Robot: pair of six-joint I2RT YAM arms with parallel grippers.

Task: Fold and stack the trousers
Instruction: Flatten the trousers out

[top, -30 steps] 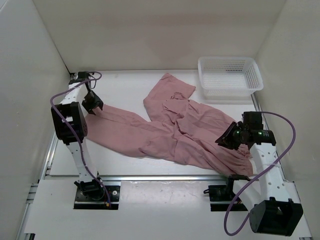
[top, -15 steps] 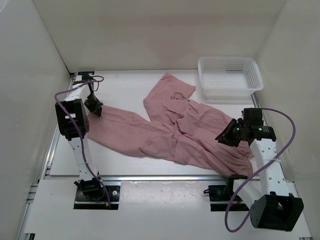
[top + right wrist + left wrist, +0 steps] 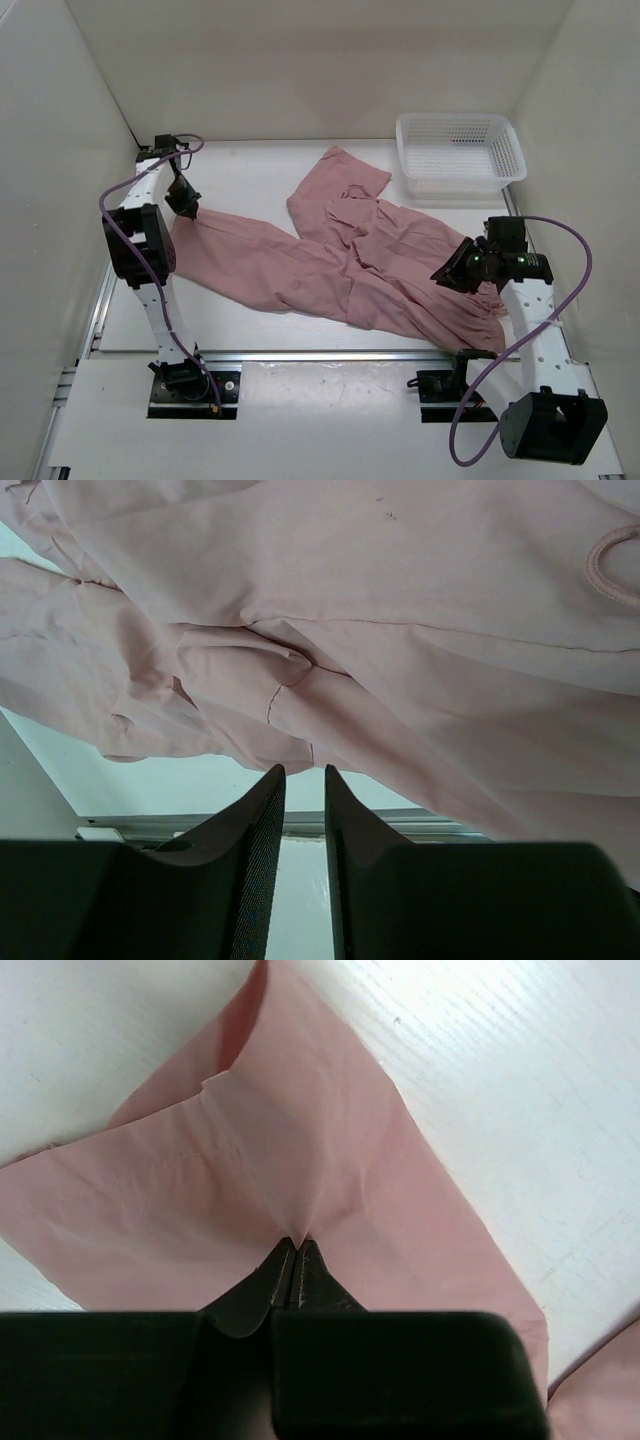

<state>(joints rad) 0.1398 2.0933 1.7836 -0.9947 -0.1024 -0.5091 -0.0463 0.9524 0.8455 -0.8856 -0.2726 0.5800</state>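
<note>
The dusty-pink trousers (image 3: 330,270) lie spread and wrinkled across the table, one leg reaching left and the other toward the back. My left gripper (image 3: 190,212) is at the left leg's end. In the left wrist view its jaws (image 3: 298,1243) are shut on a pinched ridge of the pink fabric (image 3: 300,1140). My right gripper (image 3: 447,275) hovers over the trousers' right end. In the right wrist view it (image 3: 305,772) is open by a narrow gap with nothing between the fingers, and the fabric (image 3: 400,630) lies just beyond the tips. A drawstring loop (image 3: 615,550) shows at the upper right.
A white plastic mesh basket (image 3: 460,150) stands at the back right corner. White walls close in the table on the left, back and right. A metal rail (image 3: 320,355) runs along the table's near edge.
My left gripper has closed on the leg end and is a little higher than before. The right arm has shifted only slightly.
</note>
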